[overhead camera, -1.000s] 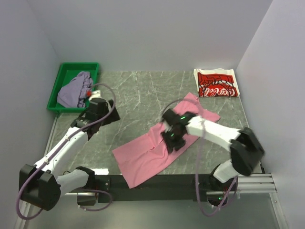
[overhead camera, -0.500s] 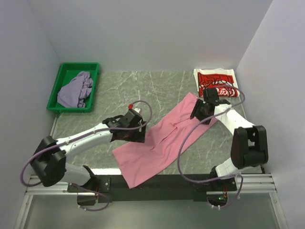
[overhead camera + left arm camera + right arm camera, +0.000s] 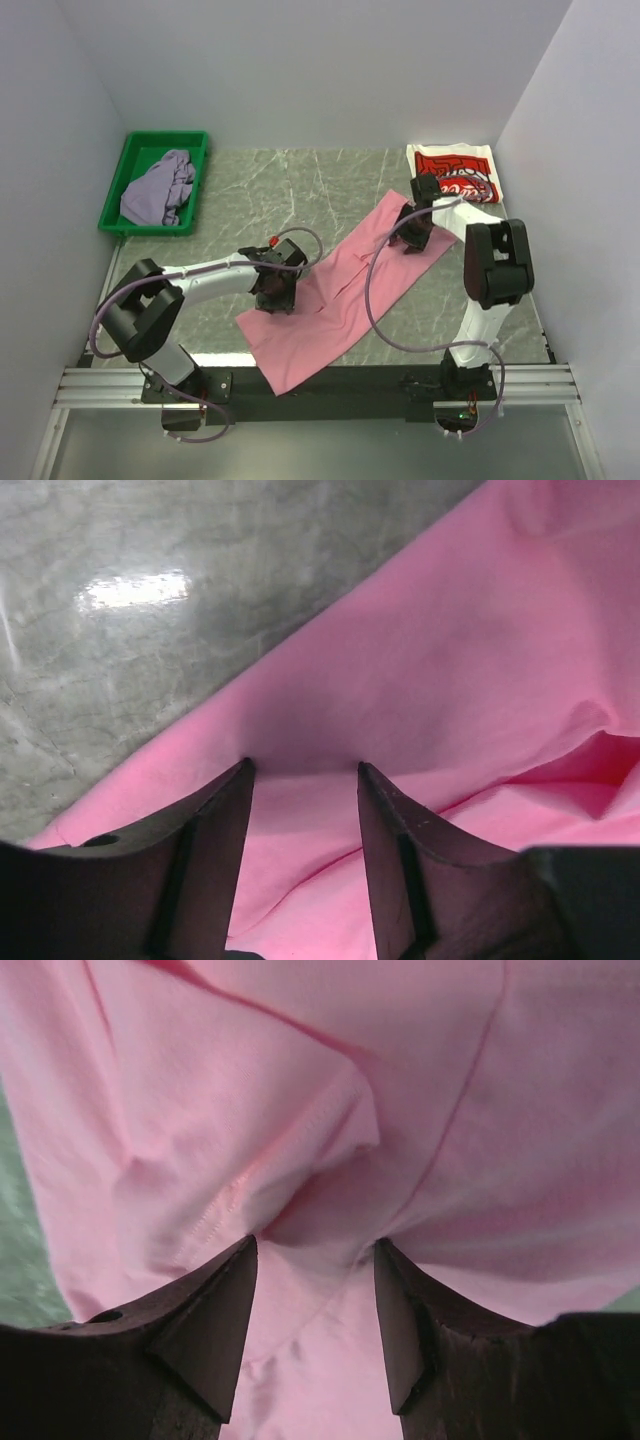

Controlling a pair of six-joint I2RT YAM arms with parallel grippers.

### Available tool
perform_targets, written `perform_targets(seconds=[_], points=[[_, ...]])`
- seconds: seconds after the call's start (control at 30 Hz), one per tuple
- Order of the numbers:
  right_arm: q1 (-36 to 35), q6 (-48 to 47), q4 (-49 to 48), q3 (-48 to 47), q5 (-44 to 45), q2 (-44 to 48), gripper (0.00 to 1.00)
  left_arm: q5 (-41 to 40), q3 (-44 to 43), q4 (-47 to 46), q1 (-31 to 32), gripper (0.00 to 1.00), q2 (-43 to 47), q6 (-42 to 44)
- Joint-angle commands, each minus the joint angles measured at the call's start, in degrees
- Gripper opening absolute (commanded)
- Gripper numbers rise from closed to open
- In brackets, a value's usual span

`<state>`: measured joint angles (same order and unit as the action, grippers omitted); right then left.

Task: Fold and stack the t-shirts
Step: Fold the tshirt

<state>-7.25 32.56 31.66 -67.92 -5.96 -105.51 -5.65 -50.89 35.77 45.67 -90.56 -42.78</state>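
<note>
touching the pink t-shirt (image 3: pixel 330 312), left jaws and right jaws each half-spread, cloth between the tips

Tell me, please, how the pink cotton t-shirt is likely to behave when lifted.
Probably floppy: the pink cotton t-shirt puckers into folds at the right gripper, so it should sag wherever it is unsupported. Likely light, lying thin and flat. Pushed, it may bunch rather than slide.

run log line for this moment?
pink tee spread | left fingers apart on left edge | right fingers apart on far end | Coca-Cola tee folded
</note>
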Motion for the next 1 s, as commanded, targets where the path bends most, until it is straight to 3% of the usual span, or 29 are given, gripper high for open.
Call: perform_targets(seconds=[0.0, 0.23, 0.4, 0.5, 0.73, 0.97], points=[[-2.59, -0.30, 0.86, -8.77, -3.00, -5.48, 0.57, 0.64, 3.51, 0.53, -2.07, 0.52, -0.93, -2.39], [-6.11, -2.23, 10.69, -34.62, -6.08, -22.00, 0.56, 3.71, 7.56, -3.85, -8.31, 0.53, 2.67, -6.87], [-6.11, -2.15, 16.58, -57.08, -8.37, -35.62, 0.56, 9.50, 5.11, -6.59, -8.49, 0.55, 0.66, -9.50], [-5.85, -2.06, 17.12, -65.29, -9.60, -41.17, 0.56, 11.71, 3.52, -7.64, -8.67, 0.55, -1.19, -10.99], [-2.95, -1.09, 4.66, -59.53, -14.79, -38.90, 0.57, 16.80, 7.29, -8.52, -8.67, 0.55, -0.14, -17.06], [-2.25, -5.30, -1.34, -51.96, -13.65, -26.07, 0.60, 20.15, 12.31, -6.51, -7.62, 0.57, 8.98, -21.64]])
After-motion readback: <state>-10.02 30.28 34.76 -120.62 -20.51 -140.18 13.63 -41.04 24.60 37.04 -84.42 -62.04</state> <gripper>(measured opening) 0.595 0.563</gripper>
